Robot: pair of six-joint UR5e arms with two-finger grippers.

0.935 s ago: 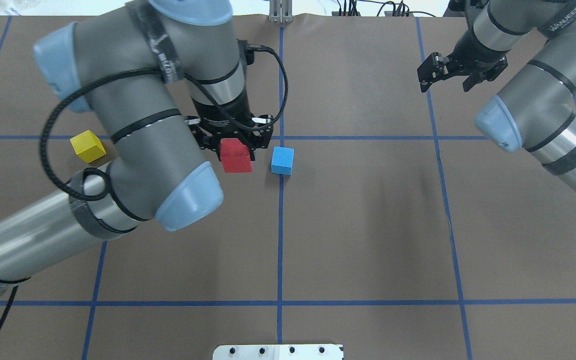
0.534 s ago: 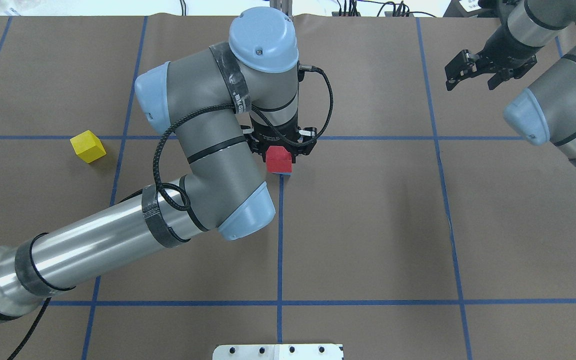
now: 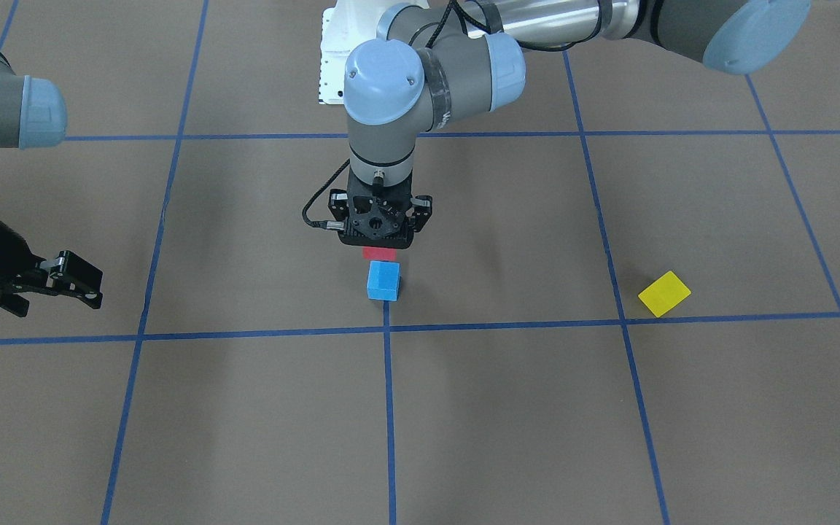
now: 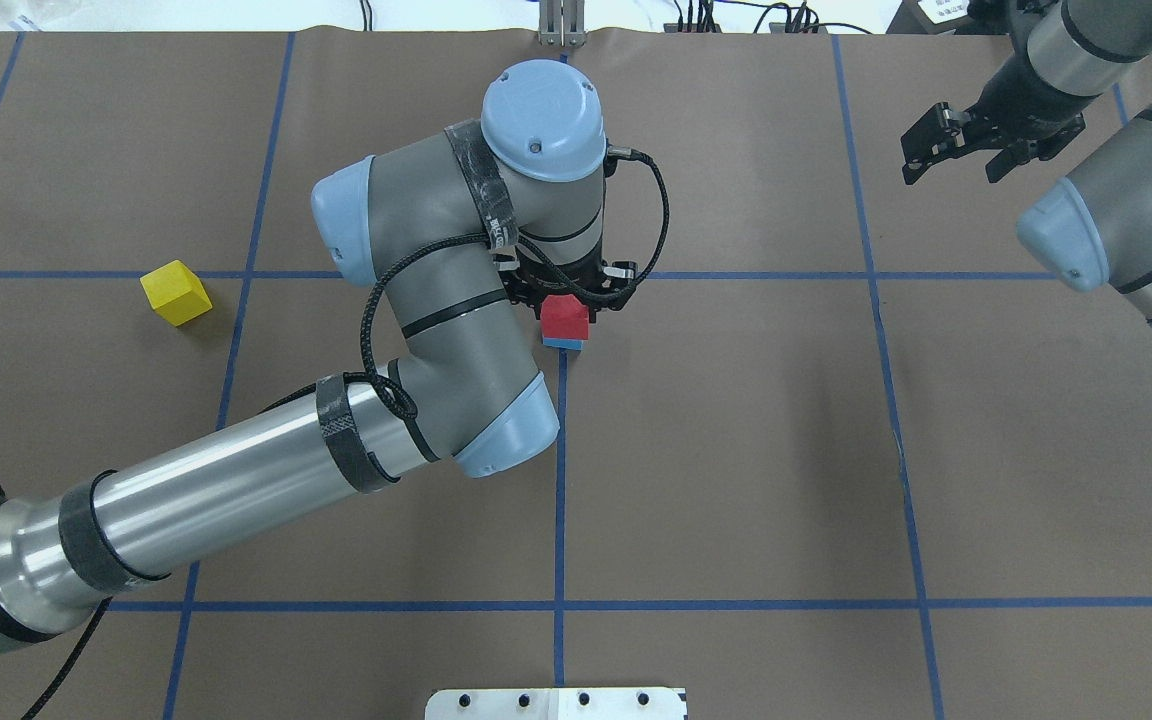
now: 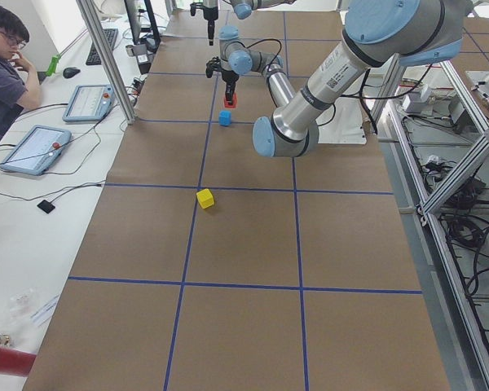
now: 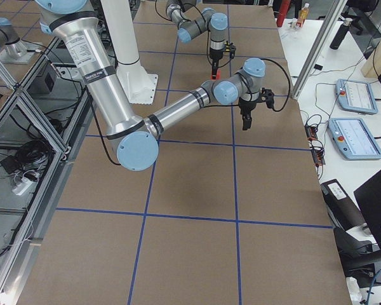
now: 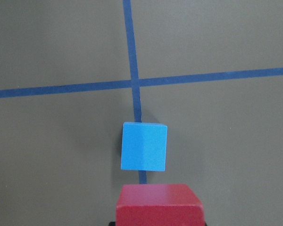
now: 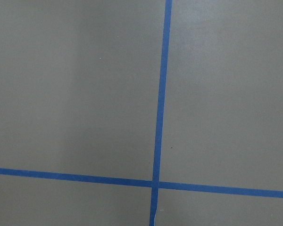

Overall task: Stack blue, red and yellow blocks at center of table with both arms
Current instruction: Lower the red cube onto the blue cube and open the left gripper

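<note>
I see the left gripper (image 3: 379, 246) pointing straight down, its jaws grasping the red block (image 4: 565, 318), which hangs just above the blue block (image 3: 383, 281); the left side view shows a small gap between them. The blue block sits on the long tape line (image 4: 560, 480) beside the crossing at the middle of the bench (image 4: 736, 450), and the yellow block (image 4: 175, 292) lies well apart toward the bench's left end. The right gripper (image 4: 951, 165) hovers near the far right corner, jaws released.
</note>
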